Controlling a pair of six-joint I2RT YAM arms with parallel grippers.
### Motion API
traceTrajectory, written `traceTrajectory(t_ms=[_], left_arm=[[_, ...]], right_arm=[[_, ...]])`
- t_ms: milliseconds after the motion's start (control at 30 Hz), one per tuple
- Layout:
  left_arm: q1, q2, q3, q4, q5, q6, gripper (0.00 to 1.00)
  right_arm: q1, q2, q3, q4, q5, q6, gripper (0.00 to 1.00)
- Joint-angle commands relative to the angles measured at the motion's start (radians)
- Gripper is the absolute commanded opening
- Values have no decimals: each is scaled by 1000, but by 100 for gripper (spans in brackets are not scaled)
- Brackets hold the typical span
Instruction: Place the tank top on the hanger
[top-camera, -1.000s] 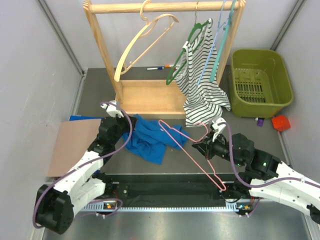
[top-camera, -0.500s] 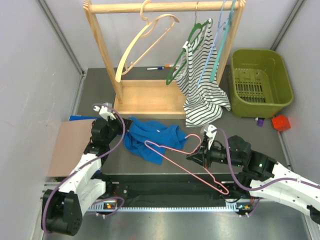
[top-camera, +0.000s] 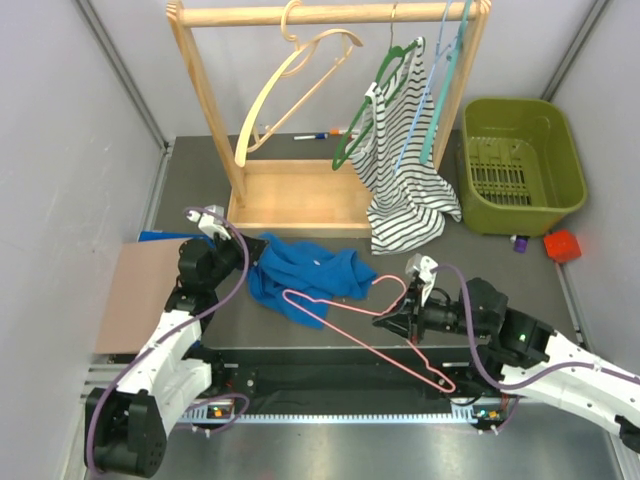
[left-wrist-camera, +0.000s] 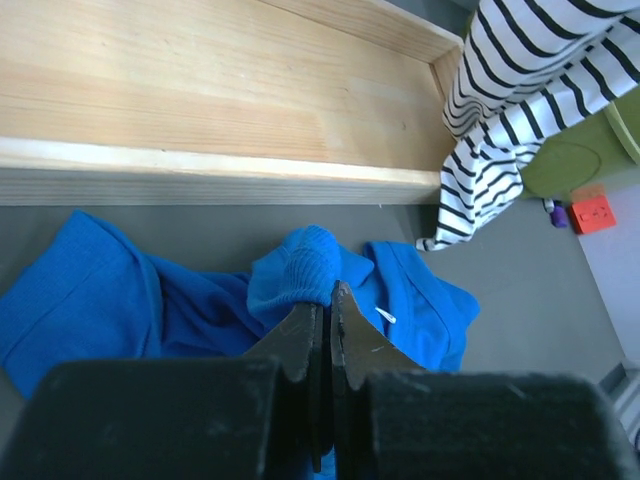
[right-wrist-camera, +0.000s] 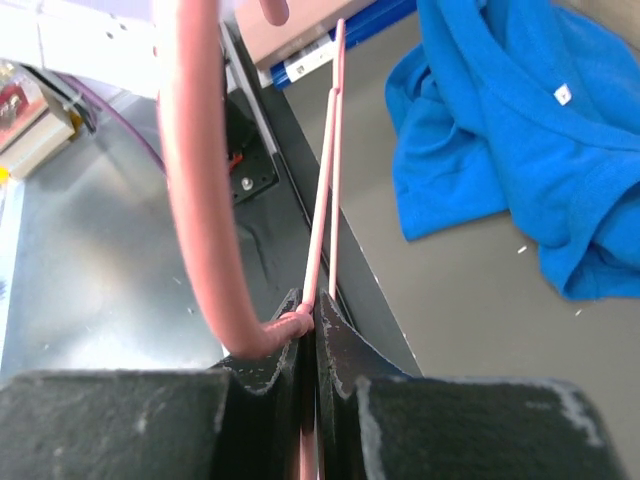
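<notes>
Left wrist: left gripper (left-wrist-camera: 322, 318) is pinching a fold of the tank top (left-wrist-camera: 110, 300) | right wrist: right gripper (right-wrist-camera: 310, 318) is clamping the hanger (right-wrist-camera: 192, 200) at its neck, fingers tight together.

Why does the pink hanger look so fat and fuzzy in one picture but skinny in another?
Right wrist view: the hanger curves very close to the lens, so it looks thick and soft, while the tank top behind it is sharper. Top external view: the same hanger is far off, so it looks thin and crisp.
</notes>
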Motion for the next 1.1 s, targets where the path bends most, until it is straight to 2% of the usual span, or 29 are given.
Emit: traceTrajectory(t_ms=[0,167,367,700,1067], left_arm=[[9,-12,12,71,92,11,0],[9,-50,-14,136,216,13,0],[9,-114,-27,208,347,-18,0],[9,-110,-38,301,434,-69,0],[9,-96,-26,280,431,-44,0]], right_arm=[[4,-61,0,38,56,10,0],[3,-72,22,9,202,-32,0],[3,9,33,38,282,-79,0],[4,97,50,174,236,-107,0],[4,204,76,275,151,-108,0]])
